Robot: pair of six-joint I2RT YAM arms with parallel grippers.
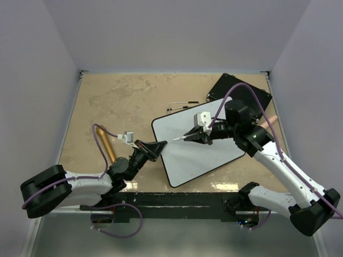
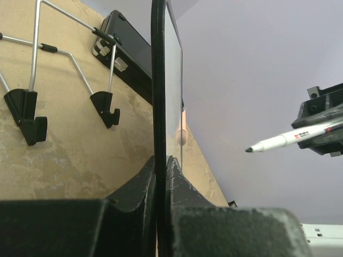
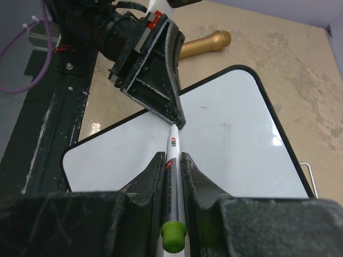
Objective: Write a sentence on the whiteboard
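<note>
gold cylinder (image 1: 108,149) | black case (image 1: 224,84) | wire stand (image 2: 25,110) | tan table (image 1: 118,96)

You're in a lab cell: white walls (image 1: 177,32) hem the counter (image 1: 107,101) at its far and side edges, a black mounting rail (image 1: 177,199) along the near one.

No text I can read for sure. My marker (image 3: 172,179) has a short red logo-like print on its white barrel, and the left wrist view shows it as a red mark with a line of tiny dark type beside it, all too small to make out. The whiteboard (image 3: 230,150) carries just a couple of faint specks, not letters, and the black case (image 2: 131,59) has two small metal latches on its edge, not labels.
</note>
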